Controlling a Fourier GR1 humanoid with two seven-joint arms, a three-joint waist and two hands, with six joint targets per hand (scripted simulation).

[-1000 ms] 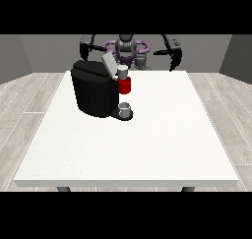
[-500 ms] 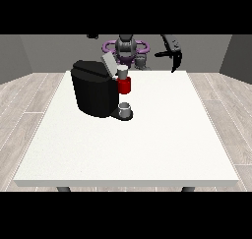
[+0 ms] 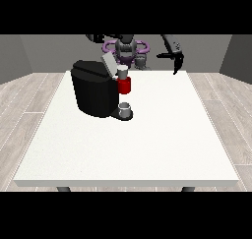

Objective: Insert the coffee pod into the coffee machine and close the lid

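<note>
Front view: the whole white table (image 3: 147, 149) is seen from across it, with the robot (image 3: 125, 48) small at the top centre of the frame.
Coffee machine: a black coffee machine (image 3: 93, 88) is placed on the table in the upper left part of the frame, left of centre.
Lid: a grey lid (image 3: 109, 63) is seen raised and tilted at the machine's top right corner, so the machine is not closed.
Red part: a red cylinder (image 3: 125, 86) is fixed on the machine's right side, with a small grey cap (image 3: 122, 72) above it.
Cup: a small grey cup (image 3: 125, 109) is set on the machine's base, directly below the red cylinder.
Coffee pod: the small grey shape seen at the table's far edge is part of the robot's own body; where the pod is cannot be told for certain.
Hand at the view's right: the hand (image 3: 177, 61) is held in the air above the table's far right corner, well apart from the machine; its fingers are pointed downward, fairly straight, and nothing is held in them.
Hand at the view's left: only a dark shape (image 3: 96, 37) is seen at the top edge of the frame, above the machine; whether its fingers are spread or curled cannot be told.
</note>
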